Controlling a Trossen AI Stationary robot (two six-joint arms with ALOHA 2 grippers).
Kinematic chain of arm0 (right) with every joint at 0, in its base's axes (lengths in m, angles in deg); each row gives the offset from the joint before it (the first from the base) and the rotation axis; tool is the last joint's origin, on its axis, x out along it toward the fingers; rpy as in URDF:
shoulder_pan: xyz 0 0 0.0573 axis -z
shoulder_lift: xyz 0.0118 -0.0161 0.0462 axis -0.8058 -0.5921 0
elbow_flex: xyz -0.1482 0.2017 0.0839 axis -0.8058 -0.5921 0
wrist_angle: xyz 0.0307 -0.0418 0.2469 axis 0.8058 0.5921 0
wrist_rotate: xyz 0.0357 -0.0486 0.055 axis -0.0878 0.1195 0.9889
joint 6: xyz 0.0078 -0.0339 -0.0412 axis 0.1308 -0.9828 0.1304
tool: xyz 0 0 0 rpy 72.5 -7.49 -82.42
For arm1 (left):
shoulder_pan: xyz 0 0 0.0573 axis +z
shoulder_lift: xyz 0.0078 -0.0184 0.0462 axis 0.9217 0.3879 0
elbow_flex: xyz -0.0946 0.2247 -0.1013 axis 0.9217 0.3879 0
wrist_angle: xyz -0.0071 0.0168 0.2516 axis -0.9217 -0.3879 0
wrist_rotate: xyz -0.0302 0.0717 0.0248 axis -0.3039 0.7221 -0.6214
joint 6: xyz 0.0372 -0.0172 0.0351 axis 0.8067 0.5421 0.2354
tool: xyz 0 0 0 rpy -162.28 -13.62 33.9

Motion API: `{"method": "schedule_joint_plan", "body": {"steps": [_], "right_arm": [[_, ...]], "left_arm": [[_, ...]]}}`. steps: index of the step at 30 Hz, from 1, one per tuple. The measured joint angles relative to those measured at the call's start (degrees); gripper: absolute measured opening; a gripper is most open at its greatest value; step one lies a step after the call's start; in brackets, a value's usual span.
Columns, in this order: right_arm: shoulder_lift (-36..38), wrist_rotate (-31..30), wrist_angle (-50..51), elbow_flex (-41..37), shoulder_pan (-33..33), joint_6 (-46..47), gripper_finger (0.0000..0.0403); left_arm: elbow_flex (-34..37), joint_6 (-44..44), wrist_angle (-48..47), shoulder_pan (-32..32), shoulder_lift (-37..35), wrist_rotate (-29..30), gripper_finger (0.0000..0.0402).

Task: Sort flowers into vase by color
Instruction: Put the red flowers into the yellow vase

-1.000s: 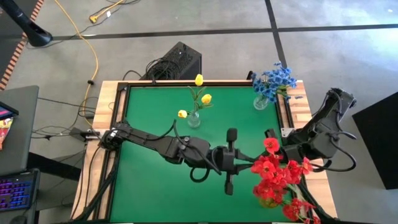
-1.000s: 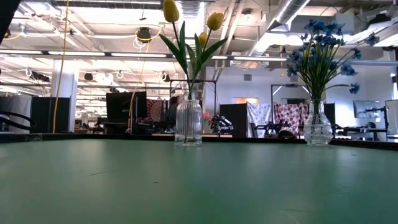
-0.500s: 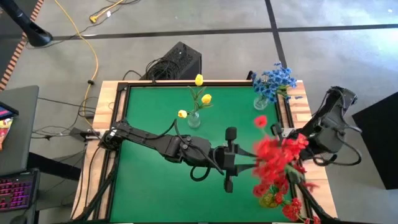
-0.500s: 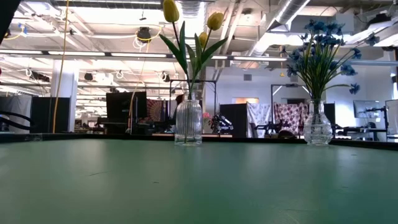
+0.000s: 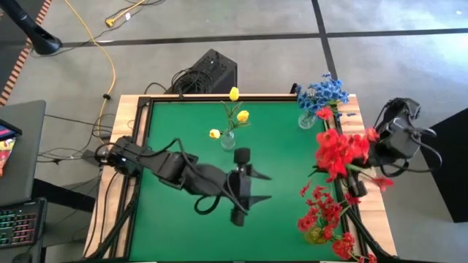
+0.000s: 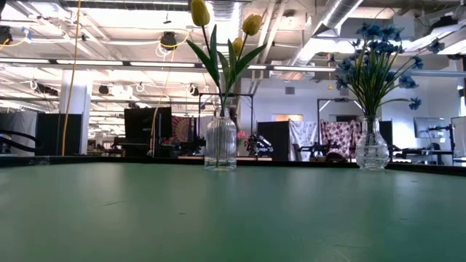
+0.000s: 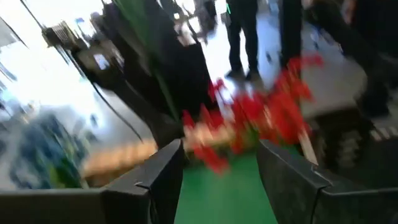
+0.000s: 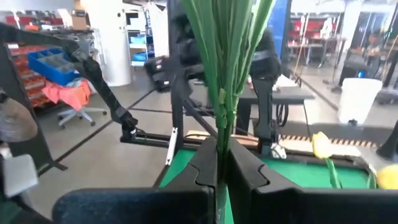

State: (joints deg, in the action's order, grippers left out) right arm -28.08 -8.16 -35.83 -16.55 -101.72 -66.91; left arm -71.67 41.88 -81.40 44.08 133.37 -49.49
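My right gripper [image 5: 363,162] is at the table's right edge, shut on a bunch of red flowers [image 5: 340,148] whose blooms reach in over the green mat. My left gripper [image 5: 257,187] hovers open over the middle of the mat, fingers pointing toward the right edge, with nothing between them [image 7: 221,146]. More red flowers [image 5: 322,210] stand in a vase [image 5: 316,234] at the near right. The yellow flowers [image 5: 232,117] stand in a glass vase [image 6: 220,142] at the far middle. The blue flowers [image 5: 322,93] stand in a vase [image 6: 372,145] at the far right corner. My right gripper pinches the bunch's green stems [image 8: 224,106] between its two shut fingers [image 8: 247,168]. Several stems lie together in the hold and run on past the fingertips. The bunch is lifted clear of the mat, its blooms [image 5: 338,146] toward the table's middle.
A wooden frame [image 5: 349,124] borders the mat. Red flowers stand in a vase at the near right corner. A black box with cables [image 5: 208,73] sits beyond the far edge. The mat's left half [image 5: 175,131] is bare.
My left gripper has opened, let go of the red bunch and drawn back toward the table's left. My right gripper has shut on the stems and carried the bunch toward the right and far edges, away from the red flowers in the vase.
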Motion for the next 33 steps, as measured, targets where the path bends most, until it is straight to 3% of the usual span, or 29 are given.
{"method": "schedule_joint_plan", "body": {"steps": [4,9,16,20,26,33], "right_arm": [[4.03,-0.35,5.19,-0.01,0.0,5.41,0.0038],[9.4,-2.52,13.58,0.0,0.0,15.43,0.0041],[10.13,11.54,17.91,0.01,-2.64,22.04,0.0039],[8.6,15.94,21.35,0.01,-7.3,25.66,0.0039],[8.36,13.51,29.57,-0.03,-16.07,37.07,0.0039],[8.07,11.26,29.65,-0.03,-23.71,43.0,0.0039]], "left_arm": [[0.0,-5.8,-9.62,-1.42,0.55,0.22,0.0192],[2.07,-9.85,-12.29,-2.03,1.37,1.11,0.0192],[6.75,-11.41,-13.21,-2.51,1.58,1.46,0.0192],[10.54,-14.15,-13.24,-3.01,1.53,1.4,0.0192],[16.64,-17.34,-12.84,-3.98,1.6,1.29,0.0192],[21.32,-19.78,-9.33,-3.74,1.6,1.46,0.0192]]}}
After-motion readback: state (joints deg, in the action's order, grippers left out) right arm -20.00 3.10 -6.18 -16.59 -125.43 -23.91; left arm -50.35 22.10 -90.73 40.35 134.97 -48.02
